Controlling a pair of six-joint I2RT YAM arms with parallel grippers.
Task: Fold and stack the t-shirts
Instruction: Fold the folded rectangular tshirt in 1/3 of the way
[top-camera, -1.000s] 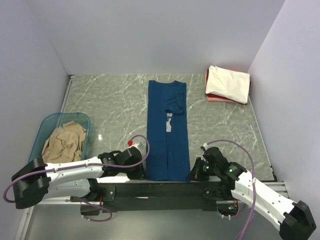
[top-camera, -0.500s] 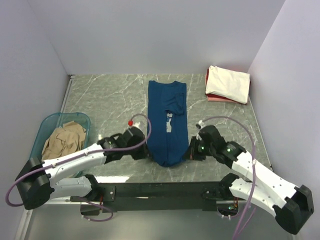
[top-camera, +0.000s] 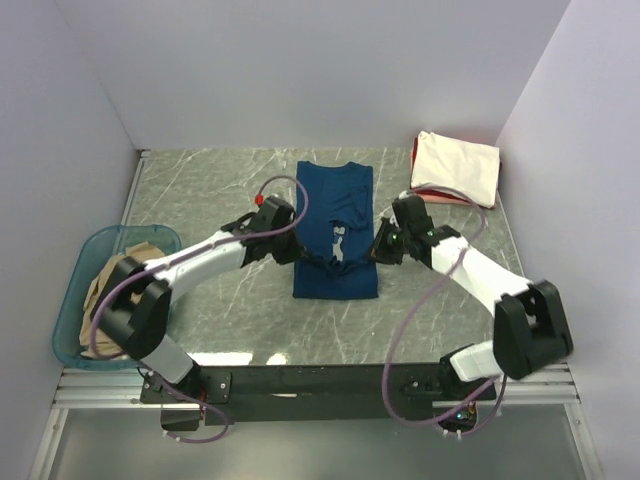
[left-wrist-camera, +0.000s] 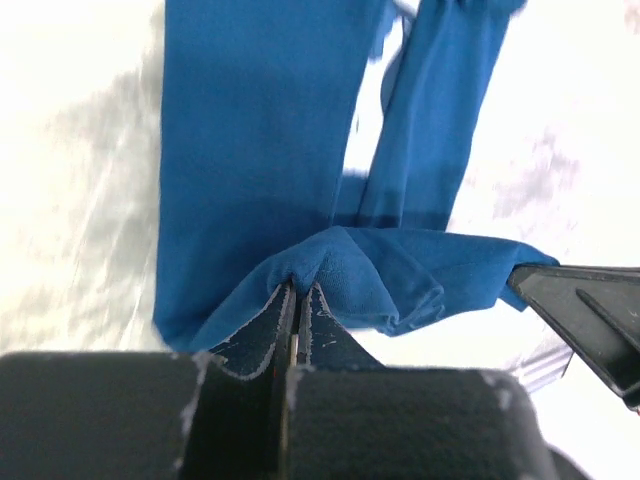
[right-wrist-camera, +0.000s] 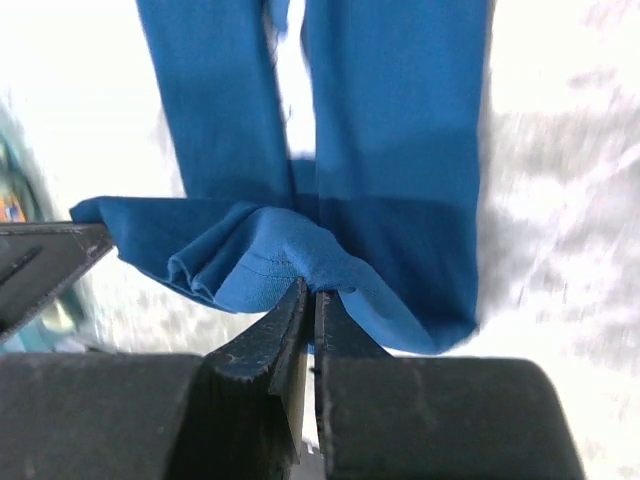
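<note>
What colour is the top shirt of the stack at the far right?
The top shirt is cream, clearest in the top view.

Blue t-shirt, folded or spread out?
Half folded: the left claw and right claw hold the blue t-shirt, hem doubled over its middle.

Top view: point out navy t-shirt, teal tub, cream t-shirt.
navy t-shirt (top-camera: 335, 283), top view, near folded panel.
teal tub (top-camera: 105, 240), top view, far-left rim.
cream t-shirt (top-camera: 457, 167), top view, middle of top face.

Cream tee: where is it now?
Top view: the cream tee lies folded in the far right corner of the table, on top of the red tee, to the right of the navy tee.
</note>
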